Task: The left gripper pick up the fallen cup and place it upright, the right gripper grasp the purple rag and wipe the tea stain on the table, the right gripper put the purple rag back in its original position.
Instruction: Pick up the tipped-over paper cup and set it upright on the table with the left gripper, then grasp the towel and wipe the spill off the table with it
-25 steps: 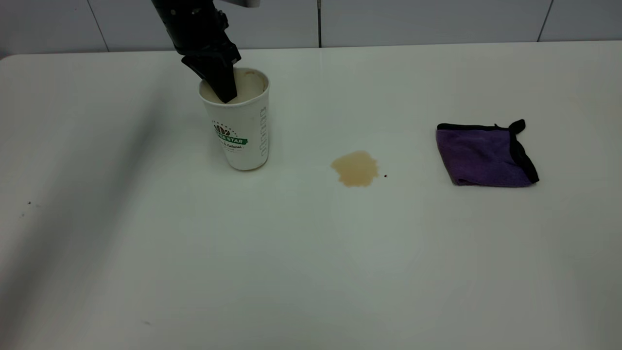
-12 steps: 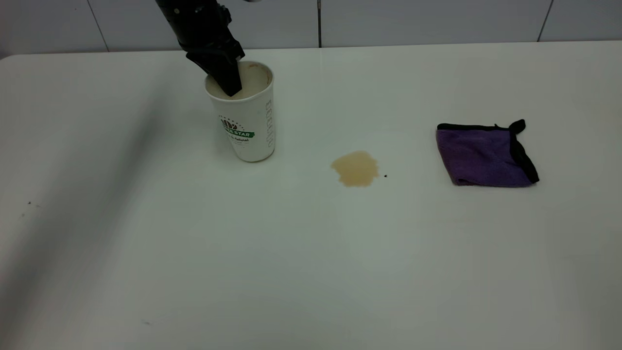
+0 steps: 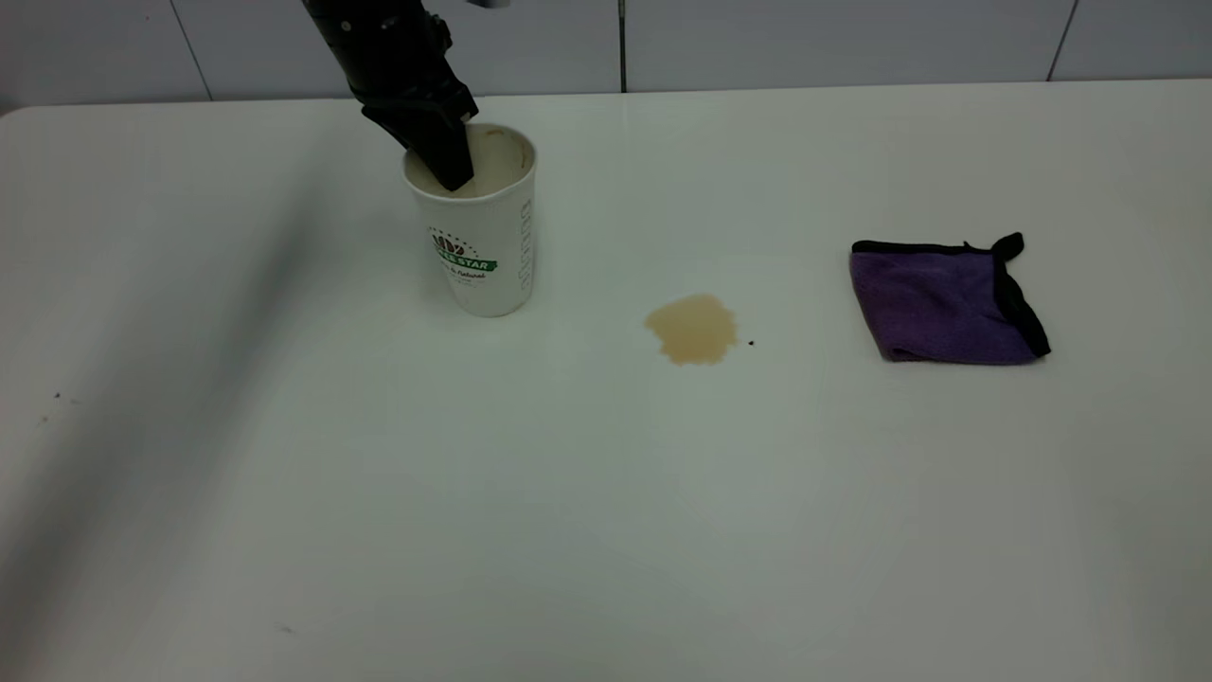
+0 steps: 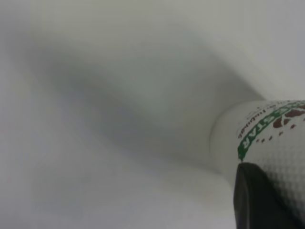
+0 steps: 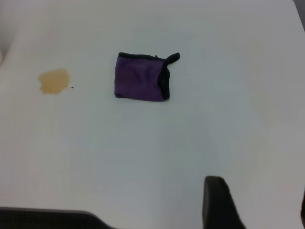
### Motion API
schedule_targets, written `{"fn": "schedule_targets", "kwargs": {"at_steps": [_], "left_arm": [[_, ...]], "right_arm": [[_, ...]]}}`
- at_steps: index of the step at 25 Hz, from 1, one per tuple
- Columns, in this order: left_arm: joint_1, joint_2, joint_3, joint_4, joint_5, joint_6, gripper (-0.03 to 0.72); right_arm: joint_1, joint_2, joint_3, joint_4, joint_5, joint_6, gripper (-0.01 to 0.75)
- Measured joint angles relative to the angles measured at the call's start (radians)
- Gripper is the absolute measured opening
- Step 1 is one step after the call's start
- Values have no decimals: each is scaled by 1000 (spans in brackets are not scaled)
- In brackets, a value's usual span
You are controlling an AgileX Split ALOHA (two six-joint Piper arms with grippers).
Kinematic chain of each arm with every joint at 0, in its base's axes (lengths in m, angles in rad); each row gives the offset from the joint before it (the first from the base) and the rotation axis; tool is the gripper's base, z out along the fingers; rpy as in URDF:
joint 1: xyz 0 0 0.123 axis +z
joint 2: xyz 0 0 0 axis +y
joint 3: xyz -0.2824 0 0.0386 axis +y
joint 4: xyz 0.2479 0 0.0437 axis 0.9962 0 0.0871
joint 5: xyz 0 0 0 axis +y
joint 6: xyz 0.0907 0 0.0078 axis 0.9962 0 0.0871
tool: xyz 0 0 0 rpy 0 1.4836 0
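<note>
On the table [image 3: 606, 530] sit three things, left to right: one cup [image 3: 481, 248], one tea stain [image 3: 692, 328] and one purple rag [image 3: 942, 303]. The cup stands upright at the far left, and the left gripper [image 3: 437, 152] is letting go of its rim, with one finger inside and one against the outer wall. The stain lies well apart from the cup, the rag lies flat further right, and the right gripper [image 5: 255, 202] hangs above the table's near side, fingers spread.

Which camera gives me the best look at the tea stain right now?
The exterior view: the tea stain sits central, unobstructed, between the cup and the purple rag. The right wrist view shows it smaller, near an edge. The left wrist view misses it.
</note>
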Motion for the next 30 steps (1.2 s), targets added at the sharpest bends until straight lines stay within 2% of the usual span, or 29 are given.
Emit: {"fn": "schedule_targets", "kwargs": {"at_steps": [6,10,18,22,30], "left_arm": [[0,1,0,-2,1,0,350],[0,-21,0,-3,26,-6,453],[0,-180,0,2,154,-28,476],[0,-316,0,19,154,-91,476],[0,-635,0,168,154,-308,476]], "right_arm": [[0,0,0,0,0,0,444],[0,0,0,0,0,0,444],[0,0,0,0,0,0,444],[0,0,0,0,0,0,444],[0,0,0,0,0,0,444]]}}
